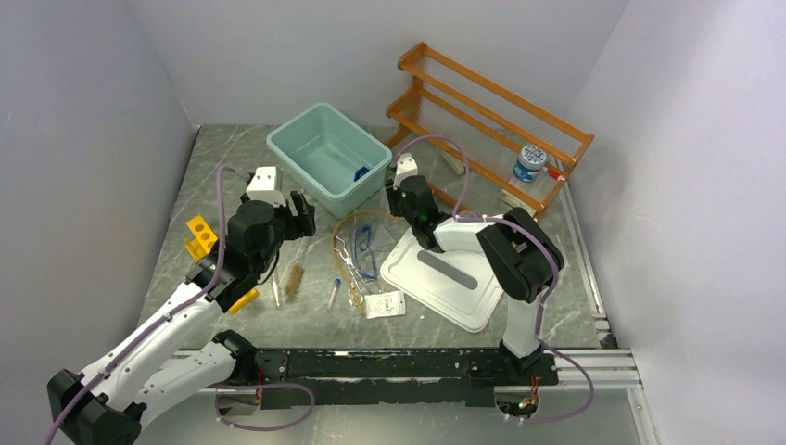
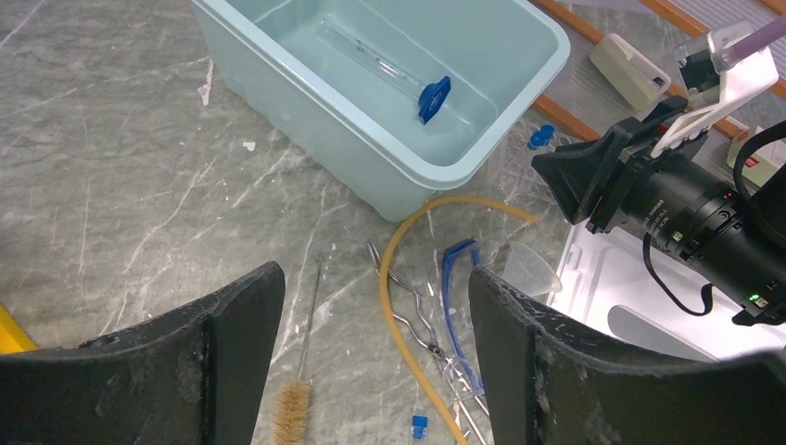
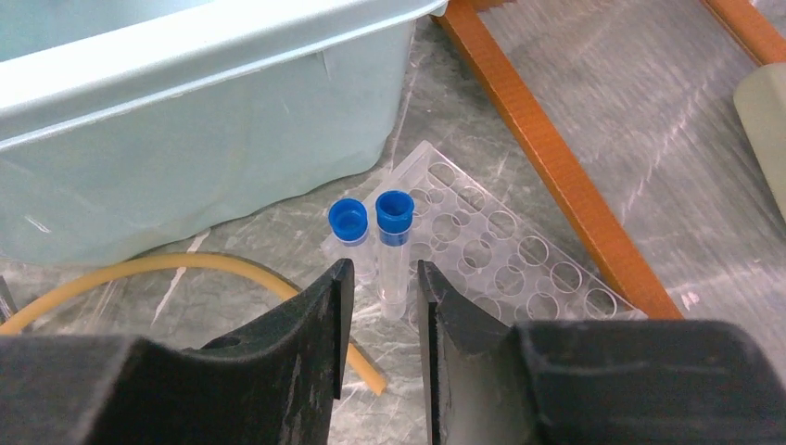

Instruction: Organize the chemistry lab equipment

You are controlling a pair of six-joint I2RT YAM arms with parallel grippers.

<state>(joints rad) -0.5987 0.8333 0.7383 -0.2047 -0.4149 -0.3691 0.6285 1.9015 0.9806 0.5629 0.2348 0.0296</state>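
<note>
Left claw (image 2: 375, 272): spread wide, empty. The brush (image 2: 292, 413) lies beneath its gap, with the handle pointing away.

Right claw (image 3: 383, 266): fingers narrowly parted, gripping nothing. It is the nearer arm to the blue-capped vial (image 3: 394, 215), which stands upright directly ahead in the clear well rack (image 3: 505, 264). A second vial (image 3: 348, 221) stands just left.

Marble bench (image 2: 111, 167) level. The teal bin (image 3: 185, 139) crowds the left side.

No readable text anywhere; small white print on the right arm (image 2: 663, 211) illegible.
</note>
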